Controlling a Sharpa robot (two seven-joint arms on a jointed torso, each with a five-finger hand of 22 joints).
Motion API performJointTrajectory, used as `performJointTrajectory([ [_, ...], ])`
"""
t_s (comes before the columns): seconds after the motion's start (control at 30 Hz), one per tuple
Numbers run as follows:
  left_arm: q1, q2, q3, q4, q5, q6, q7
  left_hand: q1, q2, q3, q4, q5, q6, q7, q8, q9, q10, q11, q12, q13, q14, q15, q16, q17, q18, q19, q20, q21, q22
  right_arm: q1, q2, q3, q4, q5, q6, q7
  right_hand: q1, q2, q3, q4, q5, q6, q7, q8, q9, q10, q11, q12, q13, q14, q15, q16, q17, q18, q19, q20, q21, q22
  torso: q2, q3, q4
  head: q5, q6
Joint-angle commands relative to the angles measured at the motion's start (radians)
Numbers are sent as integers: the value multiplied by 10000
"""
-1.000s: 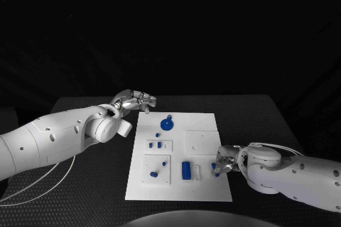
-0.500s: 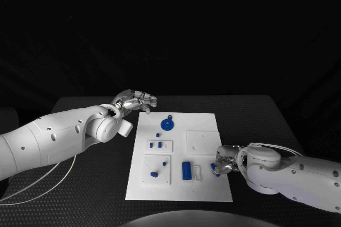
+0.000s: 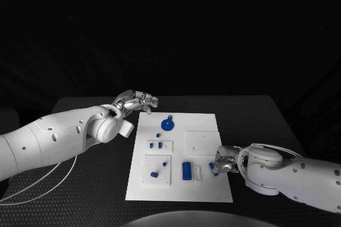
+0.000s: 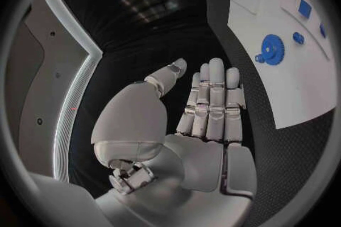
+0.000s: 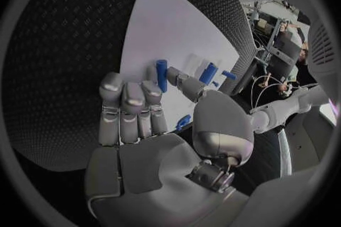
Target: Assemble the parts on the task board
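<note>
Nearest to the robot, the right robot hand [image 3: 221,164] hovered over the near right part of the task board [image 3: 202,126], which lay in the middle of the black bench [image 3: 270,118]. Its fingers [image 5: 131,108] were curled in toward the thumb and a small blue part [image 3: 212,166] sat just at the fingertips; whether the hand pinched this piece or only touched it could not be told from these pictures. Just beside it, toward the left, a long blue part [image 3: 186,170] lay on the board, and further left two small blue parts [image 3: 154,174] stood in a raised plate. Further away, a round blue gear [image 3: 167,124] lay near the far edge of the board. Beyond that corner the left robot hand [image 3: 136,101] hovered over the bench, released, fingers straight and holding nothing.

The risk seemed to be at the right hand: if the contact was only light, the small piece could slip away or roll off the board edge, which was near.
</note>
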Motion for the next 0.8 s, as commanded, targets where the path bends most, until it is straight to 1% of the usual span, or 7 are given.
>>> performJointTrajectory([
  [0.03,6,10,5,23,50,131,63,-82,17,0,55,30,-57,17,54,-11,-59,-12,54,-9,96,7,-37,10,189,54,4,-51,12,-61,-38,-37,128,1202,-435,200,62,139,155,-200,-44,-111,197,46,72,70,-19,46,10,40,-39,-28,11,239,62,38,37,76,-5,-1,-6,11,3],
  [0.17,6,6,4,21,50,130,61,-81,17,0,54,31,-57,17,55,-11,-59,-12,55,-9,96,7,-37,11,189,54,4,-51,13,-59,-93,9,296,1697,-610,263,-51,91,-1,-218,-100,-49,175,76,68,107,-41,70,19,46,-56,-24,13,239,85,38,47,75,-1,4,-8,31,2],
  [0.23,6,12,4,18,50,132,60,-79,16,0,53,31,-57,17,55,-11,-59,-12,56,-10,97,6,-37,12,190,55,3,-52,14,-58,-97,21,366,2025,-606,278,-107,52,-97,-229,-94,-35,165,81,59,116,-52,72,16,47,-70,-23,14,239,96,32,48,71,-2,2,-5,26,8],
  [0.33,6,12,4,22,50,133,60,-77,15,1,52,32,-58,16,55,-11,-59,-13,57,-11,98,6,-37,13,190,55,2,-52,16,-58,-71,24,408,2243,-701,316,-149,30,-188,-232,-151,-26,158,82,47,113,-60,59,2,47,-82,-26,12,239,103,23,42,64,2,-4,-2,9,7],
  [0.47,6,4,4,32,50,140,55,-74,14,1,50,33,-58,16,56,-11,-60,-13,59,-12,99,5,-37,16,191,56,1,-53,18,-58,-65,26,465,2394,-885,382,-170,8,-253,-238,-180,-24,155,81,38,114,-64,57,-1,46,-89,-29,11,239,107,15,38,59,2,-1,-3,15,2],
  [0.6,6,5,4,28,50,141,52,-72,15,1,49,34,-58,16,56,-11,-60,-14,61,-13,100,4,-38,18,192,56,1,-55,21,-58,2,27,411,2567,-893,392,-214,-34,-349,-211,-242,-14,149,82,23,113,-71,53,-6,46,-99,-33,9,239,116,5,28,49,-1,-3,2,15,-8],
  [0.8,6,23,4,37,50,146,60,-72,14,0,50,35,-59,17,57,-11,-62,-14,64,-15,101,4,-39,22,192,58,1,-56,24,-59,213,27,317,2747,-776,417,-240,-55,-410,-192,-288,-18,147,78,11,96,-73,31,-24,43,-105,-38,7,239,116,-3,19,43,0,-7,3,21,-10],
])
